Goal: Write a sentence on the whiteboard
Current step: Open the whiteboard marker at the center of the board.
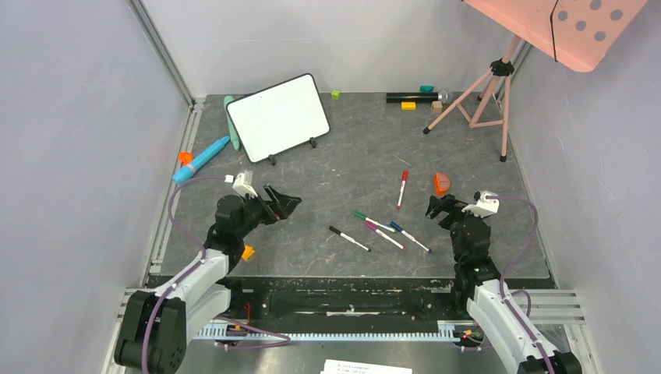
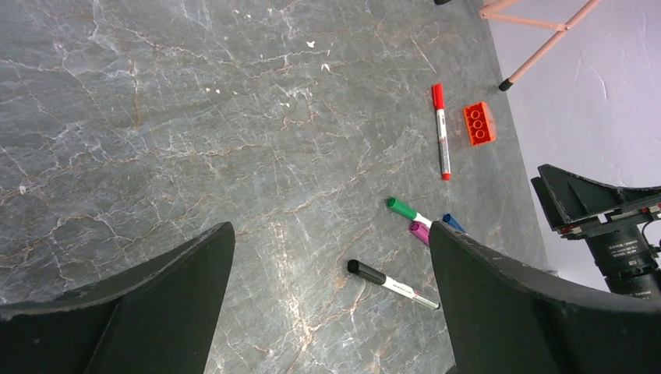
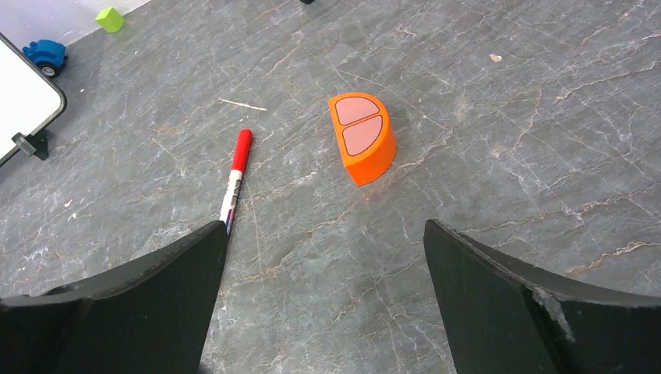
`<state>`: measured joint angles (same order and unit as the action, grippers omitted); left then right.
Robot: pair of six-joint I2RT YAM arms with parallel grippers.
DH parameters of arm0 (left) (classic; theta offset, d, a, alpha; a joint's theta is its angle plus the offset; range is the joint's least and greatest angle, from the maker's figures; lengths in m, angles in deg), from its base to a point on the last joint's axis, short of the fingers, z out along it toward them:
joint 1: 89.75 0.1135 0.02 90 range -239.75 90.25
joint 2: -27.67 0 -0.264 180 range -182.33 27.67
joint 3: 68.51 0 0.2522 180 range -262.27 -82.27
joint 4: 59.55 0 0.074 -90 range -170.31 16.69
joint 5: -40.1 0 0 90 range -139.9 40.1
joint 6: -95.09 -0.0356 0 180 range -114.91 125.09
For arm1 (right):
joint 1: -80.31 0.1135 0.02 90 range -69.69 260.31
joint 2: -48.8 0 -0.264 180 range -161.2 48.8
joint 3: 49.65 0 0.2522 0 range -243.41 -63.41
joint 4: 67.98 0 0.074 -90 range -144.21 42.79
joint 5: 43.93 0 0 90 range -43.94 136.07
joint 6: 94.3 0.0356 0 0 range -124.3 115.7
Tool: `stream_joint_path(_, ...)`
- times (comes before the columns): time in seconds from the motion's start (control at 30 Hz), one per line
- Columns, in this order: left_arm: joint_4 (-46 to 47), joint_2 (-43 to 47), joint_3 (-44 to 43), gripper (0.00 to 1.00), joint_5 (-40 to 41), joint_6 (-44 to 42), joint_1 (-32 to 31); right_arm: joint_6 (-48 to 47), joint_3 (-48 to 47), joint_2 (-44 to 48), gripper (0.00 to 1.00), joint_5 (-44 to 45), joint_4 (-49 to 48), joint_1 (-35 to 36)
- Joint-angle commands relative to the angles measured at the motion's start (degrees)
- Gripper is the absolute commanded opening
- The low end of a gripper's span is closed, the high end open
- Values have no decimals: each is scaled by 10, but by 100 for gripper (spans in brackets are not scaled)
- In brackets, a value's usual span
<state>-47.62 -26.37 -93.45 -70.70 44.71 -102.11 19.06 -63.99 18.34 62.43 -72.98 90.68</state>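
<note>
**Whiteboard.** The whiteboard (image 1: 278,115) stands on its small feet at the far left of the tabletop (image 1: 351,148). It leans back with its face turned toward the arms, presumably to offer a slanted writing surface. The face is blank, so writing has not begun.

**Left fingers.** The left fingers (image 1: 285,199) are spread to full width and hold nothing. They hover over bare stone on the near side of the board, well apart from it.

**Right fingers.** The right fingers (image 1: 437,206) are also wide apart and empty. The red marker (image 1: 402,189) and the orange half-round block (image 1: 442,183) lie just ahead of them.

**Markers.** The red marker lies alone. The green marker (image 1: 363,217), purple marker (image 1: 384,234), blue marker (image 1: 409,236) and black marker (image 1: 348,238) lie flat in a loose group between the two arms, likely within either arm's reach. All appear capped.

**Assessment.** The task is at its start. Both pairs of fingers stand ready, probably because uncapping needs one to hold the barrel and the other to pull the cap.

**Risk.** The board is not held by anything, so it may slide or tip under pen pressure.
</note>
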Motion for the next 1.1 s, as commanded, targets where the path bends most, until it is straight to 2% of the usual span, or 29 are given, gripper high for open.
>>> stream_joint_path(0.0,-1,27,-7,100,18,-25,-2,-2,72,-1,98,7,-16,-1)
stream_joint_path(0.2,22,34,1,100,1,-25,-2,2,69,-2,98,14,-13,-1)
stream_joint_path(0.33,31,43,9,100,0,-22,-2,-3,63,30,98,39,20,-1)
stream_joint_path(0.47,47,51,17,100,-5,-20,-2,-12,34,64,98,28,63,-1)
stream_joint_path(0.67,109,19,26,100,-43,-8,-11,-76,-80,5,99,-130,146,0)
stream_joint_path(0.73,123,9,26,100,-46,-8,-20,-99,-111,-38,91,-203,149,3)
stream_joint_path(0.83,125,-2,22,100,-37,-15,-35,-129,-160,-102,89,-229,181,37)
stream_joint_path(0.97,125,-19,14,100,-38,-17,-47,-147,-196,-145,83,-170,237,121)
stream_joint_path(1.07,125,-29,9,100,-42,-19,-53,-159,-209,-167,79,-182,258,170)
